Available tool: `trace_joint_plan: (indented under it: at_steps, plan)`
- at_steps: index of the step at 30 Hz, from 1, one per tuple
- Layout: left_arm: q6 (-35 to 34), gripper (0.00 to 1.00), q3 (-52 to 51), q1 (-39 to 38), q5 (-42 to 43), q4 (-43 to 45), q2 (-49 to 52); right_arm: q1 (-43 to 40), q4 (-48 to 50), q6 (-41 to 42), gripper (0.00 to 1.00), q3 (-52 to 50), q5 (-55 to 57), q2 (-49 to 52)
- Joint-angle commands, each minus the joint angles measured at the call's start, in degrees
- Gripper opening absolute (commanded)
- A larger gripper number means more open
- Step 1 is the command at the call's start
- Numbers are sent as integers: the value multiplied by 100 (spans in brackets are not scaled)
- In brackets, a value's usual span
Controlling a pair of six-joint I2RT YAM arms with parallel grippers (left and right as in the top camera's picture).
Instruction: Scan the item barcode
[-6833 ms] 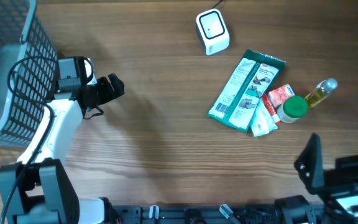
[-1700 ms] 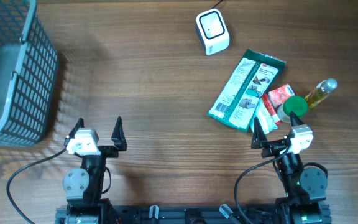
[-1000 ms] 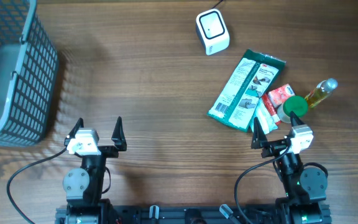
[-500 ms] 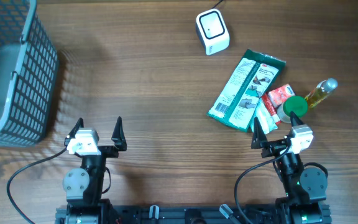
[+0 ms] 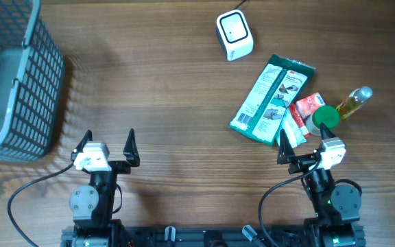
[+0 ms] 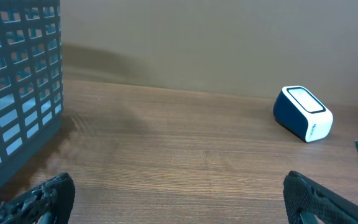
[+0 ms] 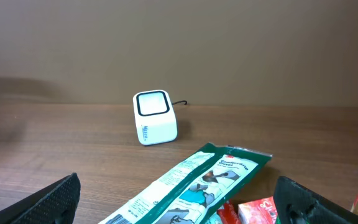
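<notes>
A green-and-white packet (image 5: 271, 98) lies flat at the right of the table, with a printed white label at its near end; in the right wrist view the packet (image 7: 191, 183) lies just ahead. The white scanner (image 5: 234, 34) with a pale, dark-rimmed window on top stands at the back; both wrist views show the scanner (image 6: 302, 113) (image 7: 155, 117). My left gripper (image 5: 108, 140) (image 6: 179, 202) is open near the front left, holding nothing. My right gripper (image 5: 299, 140) (image 7: 179, 202) is open at the front right, just short of the packet.
A red box (image 5: 308, 105), a green-lidded jar (image 5: 324, 118) and a small bottle of yellow liquid (image 5: 354, 101) crowd the packet's right side. A grey mesh basket (image 5: 12, 82) (image 6: 17, 93) stands at the far left.
My left arm has drawn back to the table's front edge and my right has come down and moved left since the oldest frame. Over the last second nothing has moved.
</notes>
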Motion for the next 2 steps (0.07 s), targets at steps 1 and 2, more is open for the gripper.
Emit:
trace_joint_plan:
  at_steps: [1, 2]
  plan:
    - [114, 100, -7, -17, 24, -63, -52, -28, 13, 83, 100, -7, 94, -50]
    - [114, 100, -7, -17, 24, -63, -52, -28, 13, 85, 100, -7, 94, -50]
